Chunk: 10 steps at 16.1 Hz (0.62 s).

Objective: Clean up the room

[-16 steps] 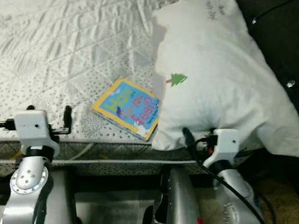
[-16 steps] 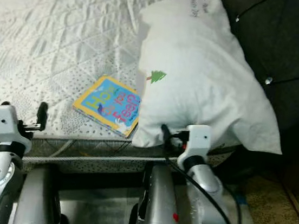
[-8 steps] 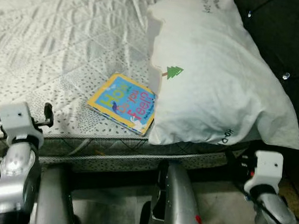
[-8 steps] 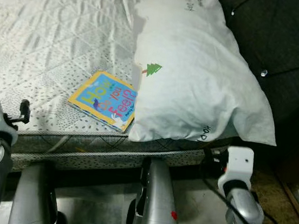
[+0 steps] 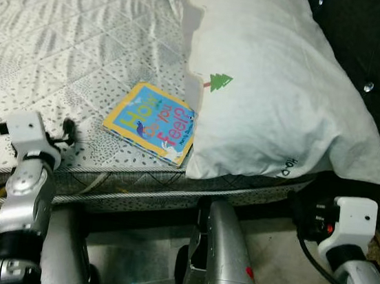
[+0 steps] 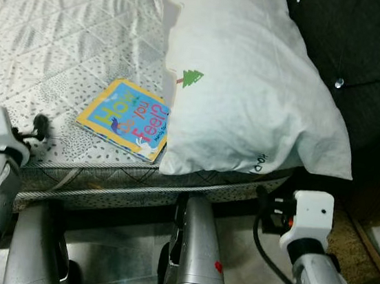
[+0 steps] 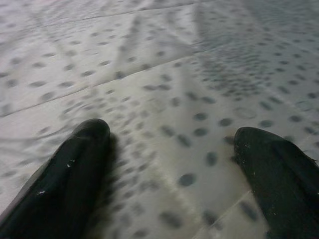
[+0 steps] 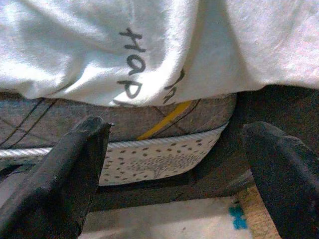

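A white pillow [image 5: 273, 90] with a small green tree print lies on the right side of the quilted mattress [image 5: 64, 36], its front corner hanging over the bed's edge. A colourful children's book [image 5: 152, 122] lies flat beside it, one corner tucked against the pillow. My left gripper [image 5: 69, 129] is open, its fingertips [image 7: 79, 169] spread just above the dotted mattress near the front edge, left of the book. My right gripper [image 5: 301, 210] is open too, beside the bed; its fingers [image 8: 65, 179] point at the mattress side under the overhanging pillow [image 8: 149, 45].
A dark tufted headboard [image 5: 378, 47] rises behind and to the right of the pillow. The mattress's corded front edge [image 5: 135, 194] runs across in front of me. My silver body [image 5: 221, 257] stands against the bed, and a tan rug [image 6: 370, 254] lies at the right.
My right gripper has come off the pillow's front corner and moved to the right. My left gripper has come down to the mattress. The view has shifted slightly.
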{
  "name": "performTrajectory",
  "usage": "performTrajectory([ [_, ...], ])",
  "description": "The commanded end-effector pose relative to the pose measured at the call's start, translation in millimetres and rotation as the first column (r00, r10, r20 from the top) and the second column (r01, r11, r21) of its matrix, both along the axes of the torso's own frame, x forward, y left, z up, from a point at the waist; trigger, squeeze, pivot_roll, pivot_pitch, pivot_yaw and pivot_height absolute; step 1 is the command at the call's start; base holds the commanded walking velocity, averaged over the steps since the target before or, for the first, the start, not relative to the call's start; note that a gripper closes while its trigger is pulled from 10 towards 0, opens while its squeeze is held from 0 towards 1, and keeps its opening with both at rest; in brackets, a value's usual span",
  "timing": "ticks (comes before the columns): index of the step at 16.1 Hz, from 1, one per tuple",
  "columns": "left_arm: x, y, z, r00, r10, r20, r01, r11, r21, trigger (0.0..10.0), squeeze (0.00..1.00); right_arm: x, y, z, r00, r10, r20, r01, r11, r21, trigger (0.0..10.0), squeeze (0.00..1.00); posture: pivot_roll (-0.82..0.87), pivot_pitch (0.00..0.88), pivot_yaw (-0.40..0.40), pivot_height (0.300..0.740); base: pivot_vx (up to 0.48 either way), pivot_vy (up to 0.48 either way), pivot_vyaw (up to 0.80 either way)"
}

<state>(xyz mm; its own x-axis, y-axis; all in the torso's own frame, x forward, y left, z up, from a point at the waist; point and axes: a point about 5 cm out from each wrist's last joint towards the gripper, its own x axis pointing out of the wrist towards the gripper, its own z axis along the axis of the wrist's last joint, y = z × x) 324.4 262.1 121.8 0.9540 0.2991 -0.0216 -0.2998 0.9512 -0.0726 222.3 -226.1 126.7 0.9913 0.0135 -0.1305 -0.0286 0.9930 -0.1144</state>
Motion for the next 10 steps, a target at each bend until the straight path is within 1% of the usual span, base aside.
performTrajectory([
  [1,1.2,-4.0,-7.9,0.999,-0.034,-0.036,0.034,0.999,-0.001,10.0,0.00,-3.7,2.5,0.0,1.000,0.001,-0.016,-0.001,1.000,0.010,10.0,0.00,-0.22,0.290,-0.123,0.461,0.000,0.000,0.00],
  [2,3.5,-4.8,-8.9,0.998,-0.051,-0.044,0.051,0.999,-0.011,10.0,0.00,-3.9,4.1,-0.2,1.000,0.001,-0.022,-0.001,1.000,0.012,10.0,0.00,-0.22,0.289,-0.122,0.461,0.000,0.000,0.00],
  [4,9.9,-10.3,-9.2,0.989,-0.132,-0.069,0.131,0.991,-0.013,10.0,0.00,-0.6,5.6,1.2,1.000,-0.005,-0.019,0.005,1.000,0.019,10.0,0.00,-0.22,0.287,-0.119,0.461,0.000,0.000,0.00],
  [7,15.9,-16.9,-10.4,0.978,-0.189,-0.084,0.187,0.982,-0.031,10.0,0.00,3.0,7.6,2.4,1.000,-0.008,-0.020,0.008,1.000,0.025,10.0,0.00,-0.22,0.278,-0.113,0.461,0.000,0.000,0.00],
  [8,17.1,-24.3,-13.1,0.965,-0.242,-0.105,0.239,0.970,-0.033,10.0,0.00,5.7,8.6,2.3,1.000,-0.009,-0.019,0.009,1.000,0.029,10.0,0.00,-0.21,0.272,-0.112,0.461,0.000,0.000,0.00],
  [10,17.2,-31.4,-17.9,0.947,-0.297,-0.125,0.294,0.955,-0.040,10.0,0.00,7.6,10.1,1.9,1.000,-0.010,-0.018,0.010,0.999,0.033,10.0,0.00,-0.21,0.265,-0.107,0.461,0.000,0.000,0.00],
])
